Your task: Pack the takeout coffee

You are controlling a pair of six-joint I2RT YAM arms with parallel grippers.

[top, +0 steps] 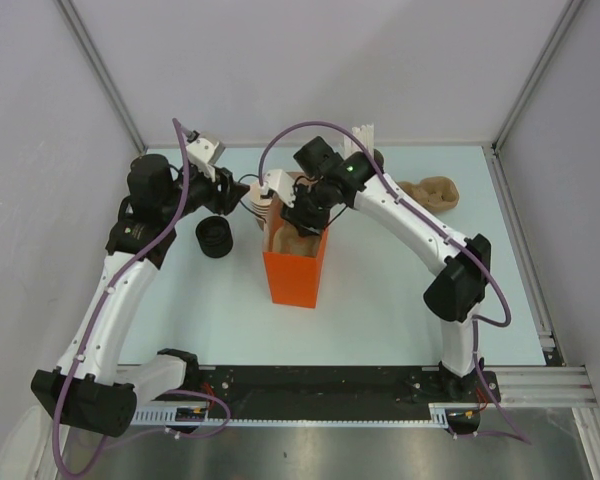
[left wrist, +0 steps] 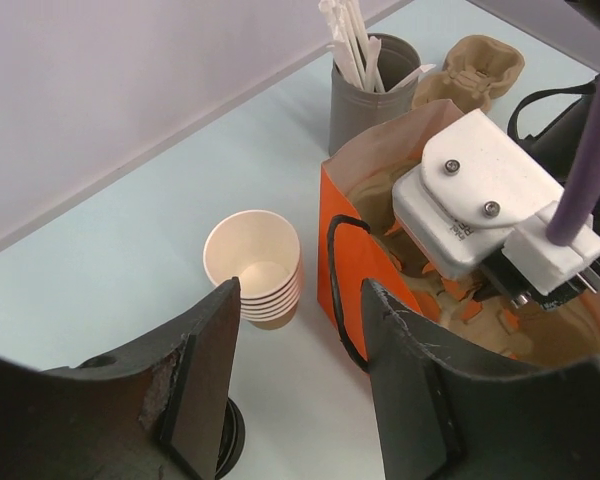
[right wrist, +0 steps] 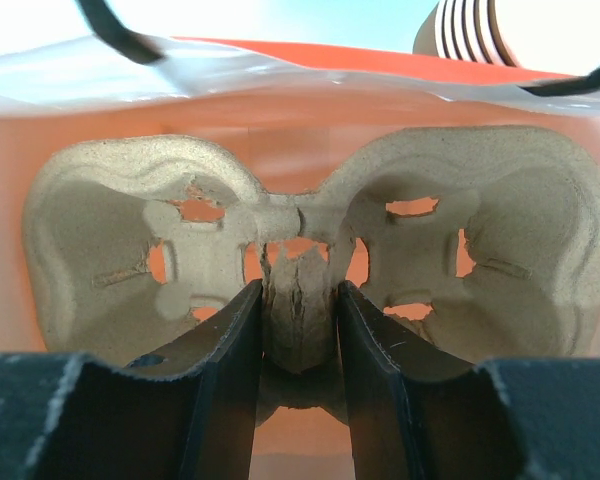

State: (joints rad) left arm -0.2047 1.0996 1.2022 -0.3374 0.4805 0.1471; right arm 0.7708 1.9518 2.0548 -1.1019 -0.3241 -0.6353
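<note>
No lidded takeout coffee shows in any view. The orange paper bag point(top: 295, 270) point(left wrist: 340, 250) stands open mid-table. My right gripper point(top: 300, 212) point(right wrist: 298, 292) reaches down into it, shut on the middle ridge of a tan pulp cup carrier point(right wrist: 480, 250) point(top: 298, 245) that lies inside the bag. My left gripper point(top: 238, 188) point(left wrist: 300, 290) hovers just left of the bag, open, with a stack of cups and the bag's edge in view between its fingers. Its right finger point(left wrist: 410, 380) is beside the bag's black handle point(left wrist: 338, 290).
A stack of lidless tan cups point(left wrist: 255, 265) point(top: 257, 203) stands left of the bag, and a stack of black lids point(top: 215, 238) point(left wrist: 230, 440) sits nearer the left arm. At the back are a grey holder of white sticks point(left wrist: 370, 85) point(top: 363, 135) and another pulp carrier point(left wrist: 480, 65) point(top: 430, 192).
</note>
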